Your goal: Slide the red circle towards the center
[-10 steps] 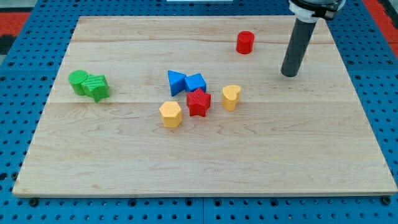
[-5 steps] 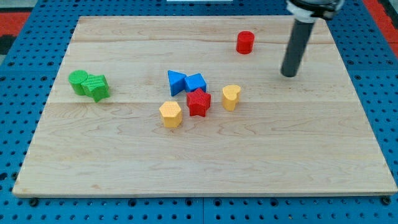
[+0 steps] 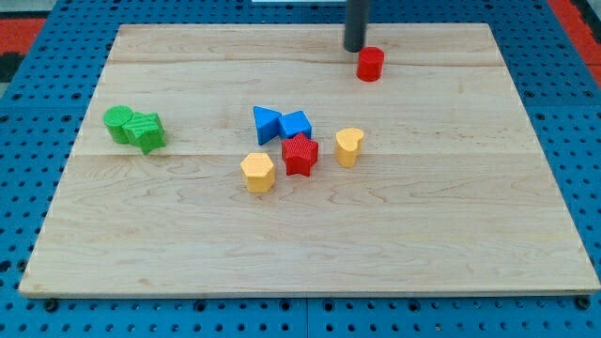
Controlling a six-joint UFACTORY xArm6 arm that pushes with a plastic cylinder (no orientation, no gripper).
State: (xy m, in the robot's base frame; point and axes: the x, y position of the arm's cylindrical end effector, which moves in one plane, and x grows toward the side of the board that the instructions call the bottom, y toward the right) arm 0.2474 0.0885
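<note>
The red circle (image 3: 370, 64) stands near the view's top, right of the middle of the wooden board (image 3: 451, 235). My tip (image 3: 354, 47) rests on the board just above and to the left of the red circle, very close to it or touching it. Around the board's middle lie a blue triangle (image 3: 266, 124), a blue block (image 3: 296, 124), a red star (image 3: 300, 155), a yellow hexagon (image 3: 256, 172) and a yellow heart-like block (image 3: 348, 146).
Two green blocks (image 3: 134, 128) sit touching each other at the view's left. Blue pegboard (image 3: 582, 141) surrounds the board on all sides.
My tip has moved from the right of the red circle, up and to the left, to just above-left of it. No block has moved.
</note>
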